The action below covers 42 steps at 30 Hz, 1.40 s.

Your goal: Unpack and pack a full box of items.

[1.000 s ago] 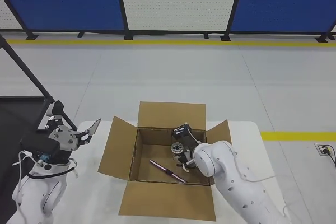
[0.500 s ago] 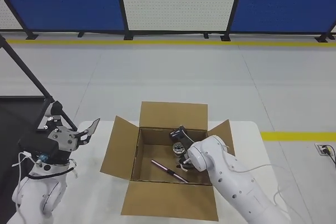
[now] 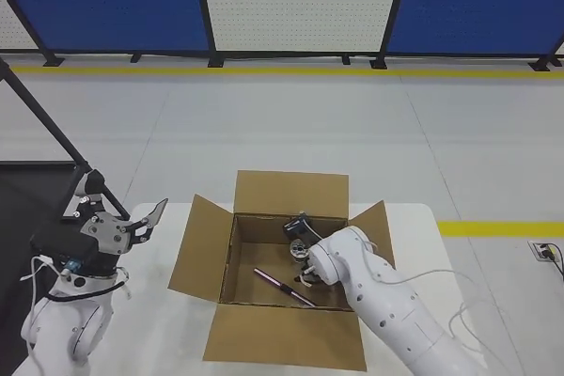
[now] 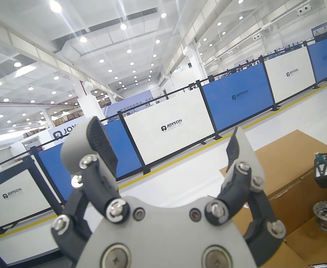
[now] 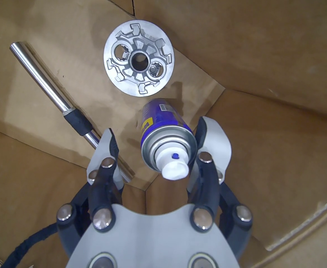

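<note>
Cardboard box is seen in the lower middle of the top view, set on a white table, with all four flaps folded outward. Three things are contained in it. A round metal disc is laid flat on the box floor. A metal rod with a black sleeve is laid diagonally near the disc. A blue spray can is stood upright just beside the disc, white nozzle up. The right gripper is positioned inside the box, its fingers spread apart on either side of the can and not clamped on it. The left gripper is held at the left of the top view, well apart from the box, with its fingers spread wide.
</note>
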Motion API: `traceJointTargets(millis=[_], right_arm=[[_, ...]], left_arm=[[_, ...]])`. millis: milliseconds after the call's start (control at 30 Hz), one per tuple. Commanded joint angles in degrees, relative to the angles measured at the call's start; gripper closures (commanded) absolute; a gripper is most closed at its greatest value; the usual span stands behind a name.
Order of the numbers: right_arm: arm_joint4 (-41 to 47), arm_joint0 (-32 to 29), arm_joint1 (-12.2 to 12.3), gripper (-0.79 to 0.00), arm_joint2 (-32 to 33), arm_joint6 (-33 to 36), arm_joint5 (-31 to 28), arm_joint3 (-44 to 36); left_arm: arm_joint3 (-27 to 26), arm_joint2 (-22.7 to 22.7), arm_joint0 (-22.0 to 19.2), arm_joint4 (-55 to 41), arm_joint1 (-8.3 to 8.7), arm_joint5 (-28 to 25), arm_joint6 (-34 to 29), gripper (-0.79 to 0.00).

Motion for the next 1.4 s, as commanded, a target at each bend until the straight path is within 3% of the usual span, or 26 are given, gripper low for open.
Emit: traceJointTargets(millis=[0, 133, 367, 633, 1033, 1367], right_arm=[[-0.12, 0.34, -0.3, -0.428, -0.22, -0.03, 0.06, 0.75], [-0.32, 0.74, -0.8, -0.32, -0.46, -0.24, 0.45, 1.58], [-1.75, 0.17, -1.07, -0.003, 0.01, -0.52, 1.36, 0.13], [-6.69, -4.68, 0.63, 0.0, 3.69, 1.64, 2.45, -10.63], [-14.23, -19.56, 4.34, 0.0, 12.9, 2.56, -2.16, -38.01], [-14.91, -20.37, 4.43, 0.0, 13.42, 1.98, -1.22, -39.0]], left_arm=[[-0.03, -0.1, 0.11, 0.01, 0.02, 0.03, 0.18, -0.785], [0.02, -0.28, 0.25, 0.04, 0.06, 0.27, 0.28, -0.785], [0.15, -0.22, 0.29, -0.08, 0.08, 0.56, 0.21, -0.785], [0.82, 0.82, -0.27, 0.51, 0.05, 0.72, 0.12, -0.785], [2.53, 2.29, -1.74, 1.77, 0.07, 0.24, -0.14, -0.785], [2.61, 2.33, -1.84, 2.0, 0.08, 0.35, 0.07, -0.785]])
